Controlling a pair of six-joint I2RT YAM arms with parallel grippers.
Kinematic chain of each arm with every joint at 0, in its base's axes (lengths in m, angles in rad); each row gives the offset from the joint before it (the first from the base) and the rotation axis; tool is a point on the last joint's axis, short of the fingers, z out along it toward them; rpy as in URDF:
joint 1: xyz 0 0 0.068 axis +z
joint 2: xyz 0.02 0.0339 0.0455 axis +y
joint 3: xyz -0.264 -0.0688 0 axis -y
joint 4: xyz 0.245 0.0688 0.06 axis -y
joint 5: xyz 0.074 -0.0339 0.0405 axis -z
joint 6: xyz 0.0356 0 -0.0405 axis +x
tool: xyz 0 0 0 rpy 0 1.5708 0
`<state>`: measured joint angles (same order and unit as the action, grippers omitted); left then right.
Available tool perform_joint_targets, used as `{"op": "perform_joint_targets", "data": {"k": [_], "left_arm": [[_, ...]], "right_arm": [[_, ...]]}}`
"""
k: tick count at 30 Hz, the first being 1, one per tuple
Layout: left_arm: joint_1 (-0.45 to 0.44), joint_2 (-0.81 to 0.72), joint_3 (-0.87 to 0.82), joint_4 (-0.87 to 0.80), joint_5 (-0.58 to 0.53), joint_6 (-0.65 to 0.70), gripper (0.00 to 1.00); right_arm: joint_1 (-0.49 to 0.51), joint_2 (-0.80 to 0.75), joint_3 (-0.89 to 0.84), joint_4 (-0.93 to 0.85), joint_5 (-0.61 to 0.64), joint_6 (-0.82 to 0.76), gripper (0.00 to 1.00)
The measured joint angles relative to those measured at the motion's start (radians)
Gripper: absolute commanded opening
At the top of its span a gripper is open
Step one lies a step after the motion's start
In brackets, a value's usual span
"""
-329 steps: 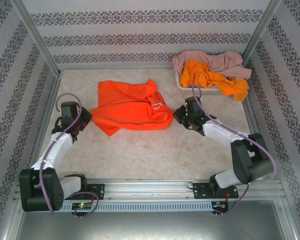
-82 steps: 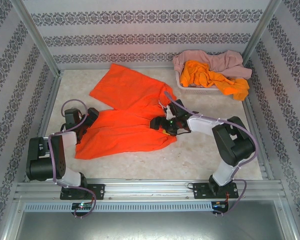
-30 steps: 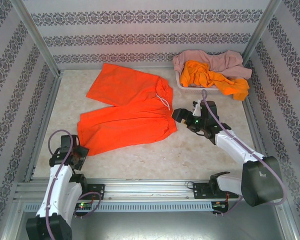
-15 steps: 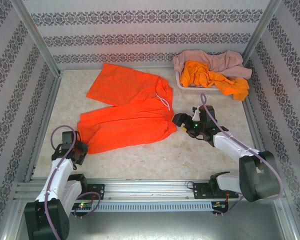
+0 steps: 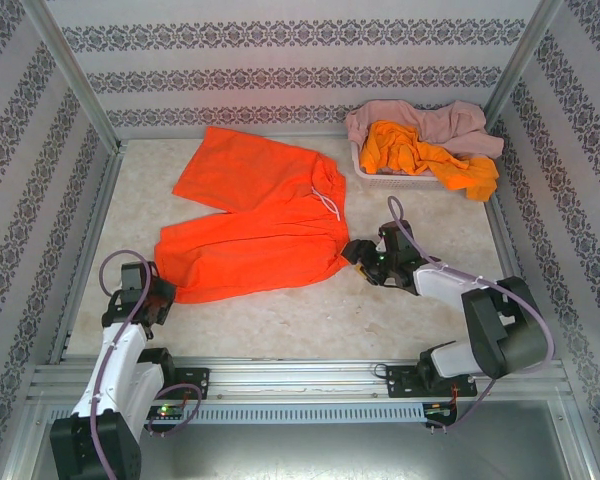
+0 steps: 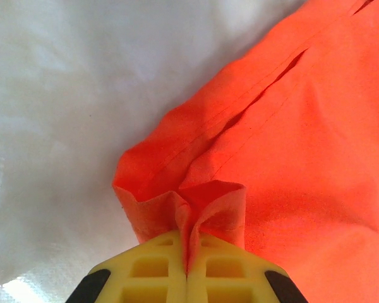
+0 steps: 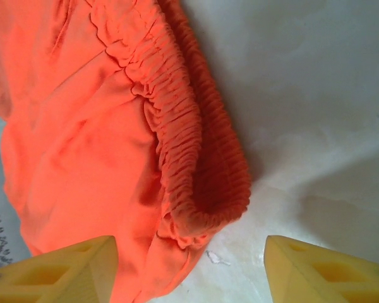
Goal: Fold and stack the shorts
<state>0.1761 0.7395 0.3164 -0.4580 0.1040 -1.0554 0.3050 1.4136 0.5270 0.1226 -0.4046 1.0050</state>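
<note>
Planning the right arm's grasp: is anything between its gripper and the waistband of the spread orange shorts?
Nothing visible does. The right gripper is open, with the gathered waistband corner of the orange shorts lying directly ahead of it.

No text, label, brand, number or sign can be read anywhere, on the cloth, the arms or the walls.

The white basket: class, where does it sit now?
In the top external view, the white basket sits at the far right corner of the table, under pink shorts and crumpled orange shorts.
</note>
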Motion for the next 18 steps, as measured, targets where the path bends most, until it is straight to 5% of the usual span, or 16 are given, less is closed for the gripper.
{"op": "perform_joint_targets", "data": {"k": [12, 18], "left_arm": [[0.000, 0.000, 0.000, 0.040, 0.000, 0.005, 0.00], [0.000, 0.000, 0.000, 0.048, 0.000, 0.014, 0.00]], "right_arm": [[0.019, 0.116, 0.041, 0.032, 0.049, 0.030, 0.37], [0.020, 0.172, 0.090, 0.037, 0.050, 0.033, 0.06]]}}
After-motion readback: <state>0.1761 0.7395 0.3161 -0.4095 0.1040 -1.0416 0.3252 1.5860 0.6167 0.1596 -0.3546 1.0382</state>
